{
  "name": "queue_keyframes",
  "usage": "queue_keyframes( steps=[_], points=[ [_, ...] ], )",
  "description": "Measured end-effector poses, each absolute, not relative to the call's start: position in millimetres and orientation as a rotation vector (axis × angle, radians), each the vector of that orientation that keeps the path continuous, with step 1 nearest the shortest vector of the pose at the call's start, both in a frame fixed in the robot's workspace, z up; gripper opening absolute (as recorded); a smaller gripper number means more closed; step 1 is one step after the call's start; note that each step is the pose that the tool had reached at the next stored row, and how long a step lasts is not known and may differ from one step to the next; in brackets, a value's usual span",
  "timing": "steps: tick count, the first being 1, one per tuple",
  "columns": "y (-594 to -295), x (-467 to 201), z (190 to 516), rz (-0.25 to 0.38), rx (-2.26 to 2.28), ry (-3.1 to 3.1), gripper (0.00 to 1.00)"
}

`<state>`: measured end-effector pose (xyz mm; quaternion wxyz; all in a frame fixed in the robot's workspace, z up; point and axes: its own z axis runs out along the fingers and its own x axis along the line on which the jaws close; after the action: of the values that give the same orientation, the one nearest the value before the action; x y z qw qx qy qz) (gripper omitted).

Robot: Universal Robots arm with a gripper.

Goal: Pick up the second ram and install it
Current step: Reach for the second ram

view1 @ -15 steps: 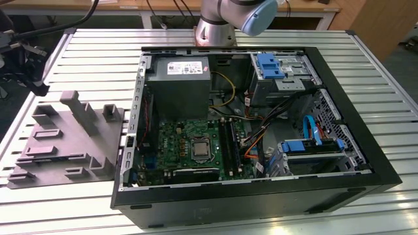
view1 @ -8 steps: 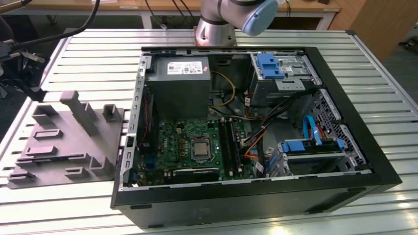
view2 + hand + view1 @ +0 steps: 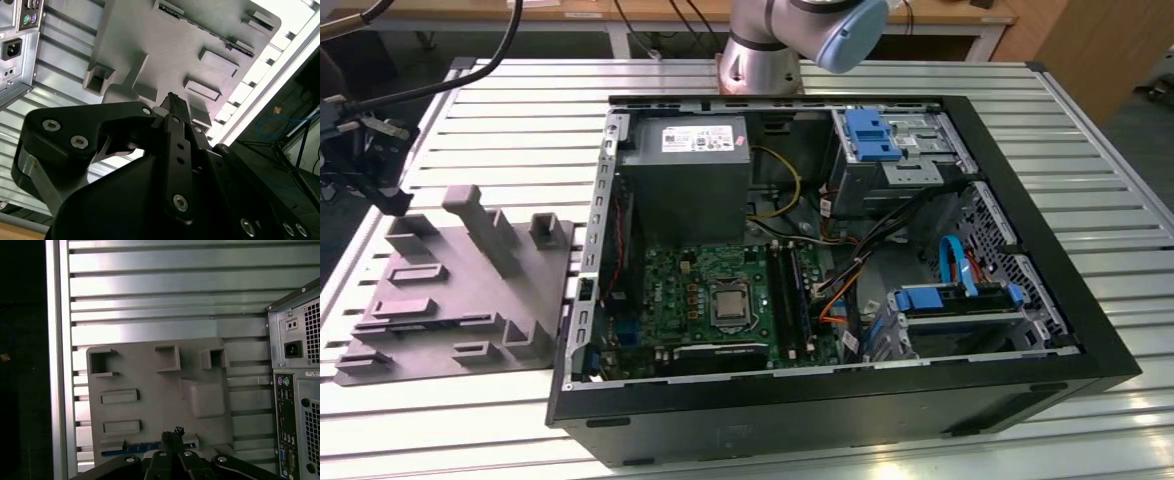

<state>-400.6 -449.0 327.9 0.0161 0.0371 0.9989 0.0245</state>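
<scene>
The second ram (image 3: 131,449) is a dark bluish stick standing edge-on in a long slot across the grey moulded tray (image 3: 150,415). In the second wrist view the ram (image 3: 200,26) is a thin dark line near the picture's top edge. My gripper (image 3: 172,433) hovers above the tray close to the ram, apart from it. Its black fingers (image 3: 173,107) are shut together with nothing between them. In the exterior view the tray (image 3: 454,290) lies at the left of the open computer case (image 3: 841,390), and the ram's slot (image 3: 427,322) runs across the tray's near half.
The green motherboard (image 3: 680,290) lies in the case with long black memory slots (image 3: 790,290) beside the processor socket. Cables, drive cages and a power supply (image 3: 680,170) crowd the case. Its rear panel (image 3: 295,390) faces the tray. The slatted metal table (image 3: 507,110) ends just beyond the tray.
</scene>
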Motion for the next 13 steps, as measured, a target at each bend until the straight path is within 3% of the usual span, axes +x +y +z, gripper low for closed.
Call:
queue_keyframes(
  steps=[13],
  points=[
    [-453.8,-401.4,323.4,0.076,0.115,3.106,0.10]
  ],
)
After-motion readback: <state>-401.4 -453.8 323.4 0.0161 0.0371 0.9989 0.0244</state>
